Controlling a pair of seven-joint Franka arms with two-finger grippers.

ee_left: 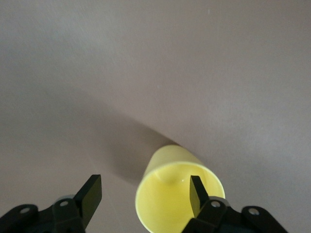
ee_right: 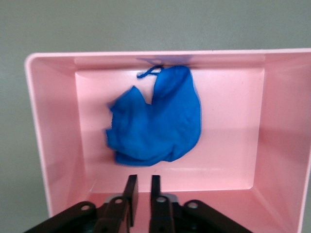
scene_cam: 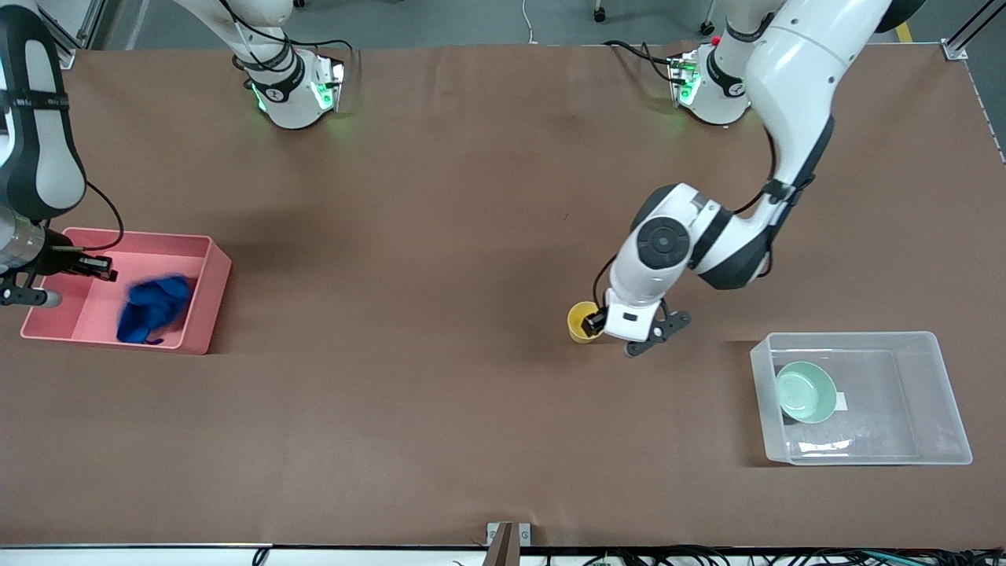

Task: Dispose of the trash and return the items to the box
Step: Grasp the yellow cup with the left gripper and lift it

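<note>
The blue trash wad (scene_cam: 153, 308) lies loose in the pink bin (scene_cam: 212, 292), at the right arm's end of the table. My right gripper (scene_cam: 104, 269) hovers over that bin. In the right wrist view its fingers (ee_right: 131, 189) stand a narrow gap apart with nothing between them, and the wad (ee_right: 160, 121) rests on the bin's floor (ee_right: 228, 121). My left gripper (scene_cam: 601, 325) is down at the yellow cup (scene_cam: 580, 324), open. One finger (ee_left: 197, 194) is inside the cup (ee_left: 165, 194); the other is outside, clear of the wall. The mint bowl (scene_cam: 805, 391) sits in the clear box (scene_cam: 943, 393).
The clear box stands at the left arm's end of the table, nearer the front camera than the cup, with a white label (scene_cam: 841, 401) on its floor. Bare brown tabletop (scene_cam: 409, 314) stretches between the pink bin and the cup.
</note>
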